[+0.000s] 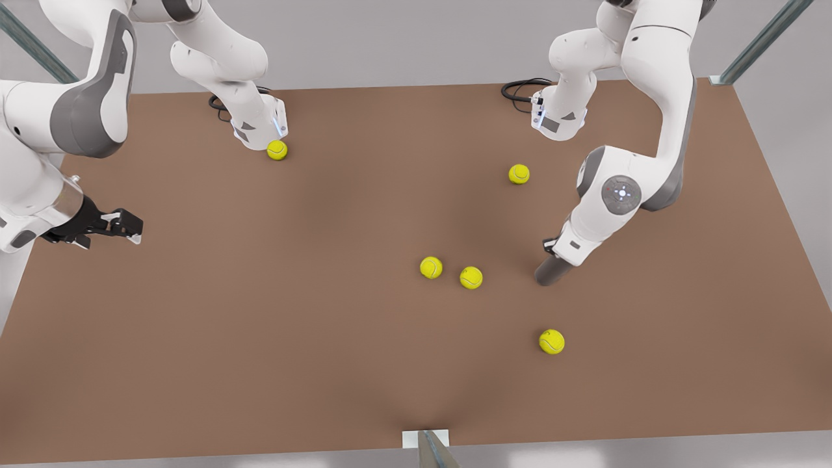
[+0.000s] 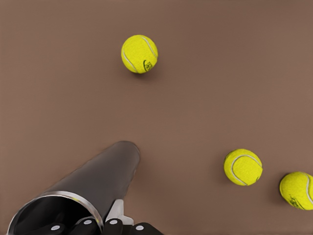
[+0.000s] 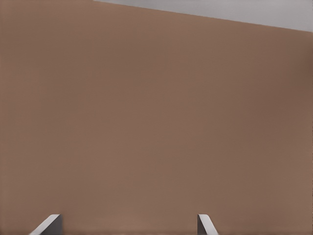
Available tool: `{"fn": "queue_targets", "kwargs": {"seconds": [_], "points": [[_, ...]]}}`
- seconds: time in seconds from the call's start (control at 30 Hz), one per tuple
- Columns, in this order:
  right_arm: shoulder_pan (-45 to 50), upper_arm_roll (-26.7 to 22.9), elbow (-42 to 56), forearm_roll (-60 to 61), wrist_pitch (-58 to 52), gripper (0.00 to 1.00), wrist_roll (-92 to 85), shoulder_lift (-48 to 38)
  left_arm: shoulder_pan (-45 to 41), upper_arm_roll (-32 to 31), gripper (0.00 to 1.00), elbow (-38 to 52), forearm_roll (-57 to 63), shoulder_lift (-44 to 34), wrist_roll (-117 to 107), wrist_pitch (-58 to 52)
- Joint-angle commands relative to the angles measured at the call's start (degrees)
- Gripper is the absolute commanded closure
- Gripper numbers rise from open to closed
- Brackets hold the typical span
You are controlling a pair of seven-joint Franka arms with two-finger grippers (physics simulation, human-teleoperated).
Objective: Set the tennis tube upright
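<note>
Left gripper (image 1: pixel 552 257) fingers grasp the upright tennis tube (image 1: pixel 551 271); let it go. Right gripper (image 1: pixel 123 224) waits, fingers released.

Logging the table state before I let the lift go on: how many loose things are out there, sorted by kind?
Yellow tennis balls: 5
Grey tennis tube: 1, upright, in the left gripper at its rim end
Total: 6
The right gripper waits open at the front view's left.

Grey tennis tube (image 1: pixel 551 271) upright, lower end on table.
</note>
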Motion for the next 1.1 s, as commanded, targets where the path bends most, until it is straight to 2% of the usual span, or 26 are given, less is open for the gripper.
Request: {"fn": "queue_targets", "kwargs": {"seconds": [0.0,0.13,0.17,0.2,0.23,0.27,0.57,0.8,0.87,1.0,1.03,1.07], "points": [[0.03,0.0,0.0,0.0,0.0,0.0,0.0,0.0,0.01,0.0,0.79,0.04,-0.69,0.01,0.01,0.02],[-0.06,0.0,0.0,-0.35,-0.17,0.0,-0.09,0.08,0.01,0.0,0.79,0.48,-0.69,0.72,0.01,0.19],[-0.32,0.0,-0.09,-0.35,-0.44,0.0,-0.09,0.17,0.01,0.0,0.66,0.48,-0.69,0.8,0.01,0.19],[-0.32,0.0,-0.09,-0.35,-0.53,0.0,-0.09,0.08,0.01,0.0,0.43,0.65,-0.69,0.8,0.09,0.1],[-0.5,0.0,-0.09,-0.35,-0.97,0.0,-0.09,0.08,0.01,0.0,0.04,0.65,-0.69,0.8,0.09,0.02],[-0.06,0.0,-0.09,-0.26,-0.97,0.0,0.0,0.17,0.01,0.0,0.0,0.74,-0.78,0.8,0.09,0.02],[-0.06,0.0,0.0,-0.26,-0.62,0.0,0.09,0.7,-0.16,-1.14,0.0,1.18,-1.39,0.1,-1.14,-0.77],[-0.06,0.0,0.0,-0.26,-0.97,0.0,0.0,0.61,-0.07,-2.81,0.0,8.74,-1.48,-3.59,-0.96,-18.17],[0.03,0.0,0.0,-0.18,-1.14,0.0,-0.09,0.52,0.19,-3.17,0.0,16.29,-0.95,-3.77,-0.7,-26.7],[0.2,0.18,-0.09,-0.18,-1.49,0.0,0.0,0.61,5.37,-2.29,0.0,23.94,3.7,-3.24,3.08,-31.79],[0.2,0.18,-0.09,-0.18,-1.58,0.0,-0.09,0.61,1.8,1.38,0.0,25.44,3.44,-2.8,5.01,-34.16],[0.12,0.26,-0.09,-0.18,-1.85,0.0,0.0,0.7,-9.37,16.93,0.0,26.58,0.3,-4.81,9.22,-38.03]]}}
